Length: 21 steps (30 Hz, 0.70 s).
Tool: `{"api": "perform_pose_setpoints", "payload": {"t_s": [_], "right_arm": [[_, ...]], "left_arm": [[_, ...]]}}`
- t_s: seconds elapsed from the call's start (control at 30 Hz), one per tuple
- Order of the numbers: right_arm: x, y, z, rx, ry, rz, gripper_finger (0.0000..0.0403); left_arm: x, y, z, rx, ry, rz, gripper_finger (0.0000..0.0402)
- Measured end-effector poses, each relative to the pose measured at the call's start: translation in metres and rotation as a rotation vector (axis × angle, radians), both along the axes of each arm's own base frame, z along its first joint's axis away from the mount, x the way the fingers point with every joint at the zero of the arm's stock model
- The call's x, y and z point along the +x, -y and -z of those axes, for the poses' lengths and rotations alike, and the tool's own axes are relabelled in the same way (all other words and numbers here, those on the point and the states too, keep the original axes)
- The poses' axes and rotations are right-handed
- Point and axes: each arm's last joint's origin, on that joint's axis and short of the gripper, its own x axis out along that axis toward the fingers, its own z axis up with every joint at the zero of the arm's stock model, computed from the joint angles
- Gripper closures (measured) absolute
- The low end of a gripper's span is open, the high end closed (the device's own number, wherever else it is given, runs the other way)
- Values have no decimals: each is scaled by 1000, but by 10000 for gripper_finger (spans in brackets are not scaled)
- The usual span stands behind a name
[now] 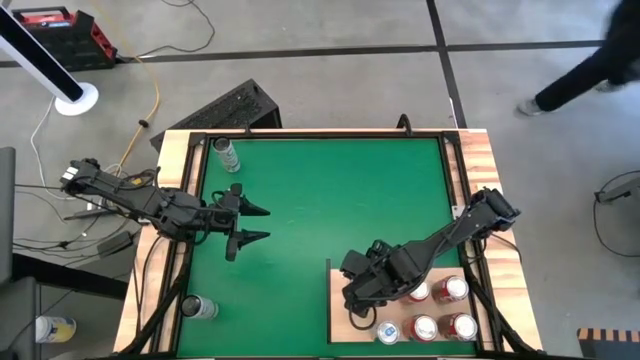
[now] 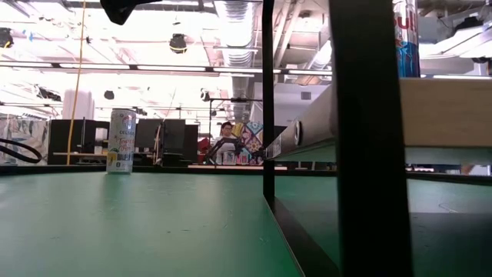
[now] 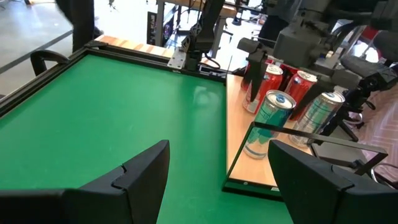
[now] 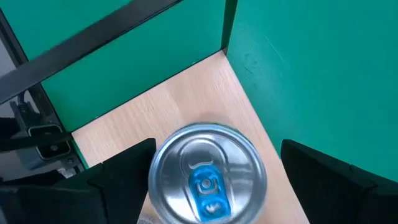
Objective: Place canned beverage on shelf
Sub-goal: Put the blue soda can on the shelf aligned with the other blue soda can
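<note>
A silver-topped can with a blue tab (image 4: 208, 177) stands upright on the pale wooden shelf (image 4: 186, 93), near one corner of it. My right gripper (image 4: 217, 144) hangs open over it, pointing steeply down. One finger stands on either side of the can's top, and I see no touch. In the high view this gripper (image 1: 357, 312) hides that can. My left gripper (image 1: 262, 224) waits open over the green mat's left middle with nothing between its fingers (image 3: 143, 168).
Several more cans, red (image 1: 455, 289) and silver (image 1: 388, 332), stand on the shelf (image 1: 338, 275), which is raised on a black frame (image 2: 361, 154). Two loose cans stand on the green mat, at the far left (image 1: 228, 155) and the near left (image 1: 198, 308).
</note>
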Motion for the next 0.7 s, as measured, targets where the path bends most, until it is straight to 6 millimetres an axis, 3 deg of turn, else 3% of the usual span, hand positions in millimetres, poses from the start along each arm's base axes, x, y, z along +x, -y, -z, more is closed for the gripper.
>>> {"api": "perform_pose_setpoints", "payload": {"t_s": [0.37, 0.7], "right_arm": [[-1, 0, 5, -2, -11, 9, 41], [-2, -1, 5, 11, -39, -51, 125]], "left_arm": [[0, 0, 1, -2, -6, -1, 146], [0, 0, 1, -4, -6, -4, 146]]}}
